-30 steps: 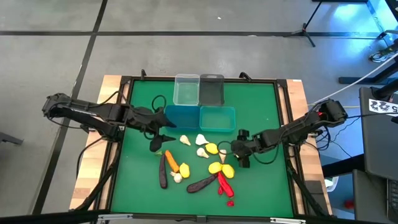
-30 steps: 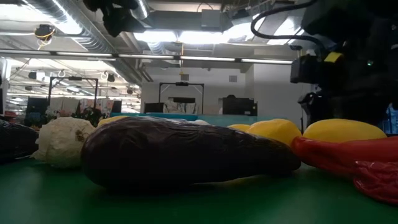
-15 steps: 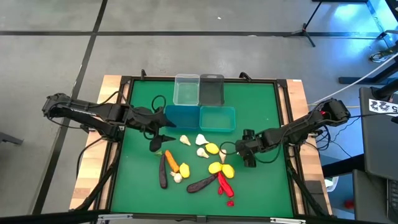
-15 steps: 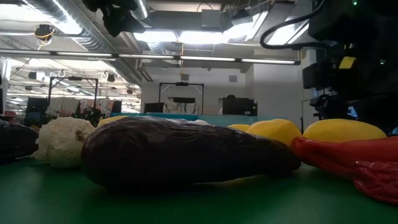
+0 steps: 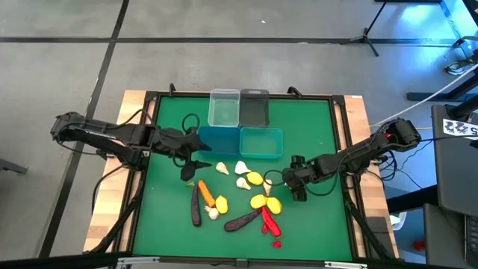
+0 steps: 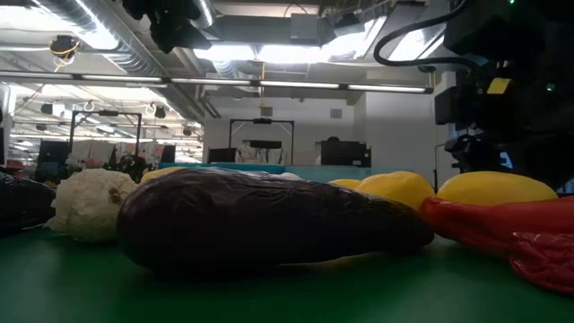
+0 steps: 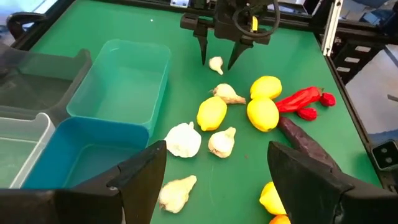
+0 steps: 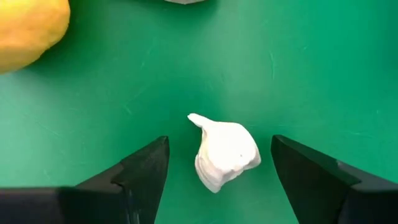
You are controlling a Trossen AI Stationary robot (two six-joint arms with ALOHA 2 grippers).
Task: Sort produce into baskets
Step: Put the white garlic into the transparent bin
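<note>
The produce lies in a loose group on the green mat: garlic bulbs (image 5: 242, 167), lemons (image 5: 259, 202), a carrot (image 5: 206, 193), eggplants (image 5: 243, 220) and red chilies (image 5: 269, 220). The baskets stand in a cluster behind it: clear (image 5: 224, 108), dark grey (image 5: 255, 108) and two teal-blue (image 5: 261, 142). My right gripper (image 8: 217, 168) is open and points down. Its fingers stand on either side of a small white garlic piece (image 8: 225, 155) without touching it, as the left wrist view (image 7: 216, 64) also shows. My left gripper (image 5: 196, 169) is open and empty beside the near-left teal basket (image 5: 216, 140).
A lemon (image 8: 28, 31) lies close to the garlic piece, and another garlic clove (image 7: 227, 93) lies just beyond it. A raised black frame (image 5: 345, 149) borders the mat. Bare mat lies at the right (image 5: 321, 217) and far left (image 5: 168, 112).
My right gripper has shifted a little toward the table's right edge and is still moving slowly over the small garlic piece. The produce has kept its place.
</note>
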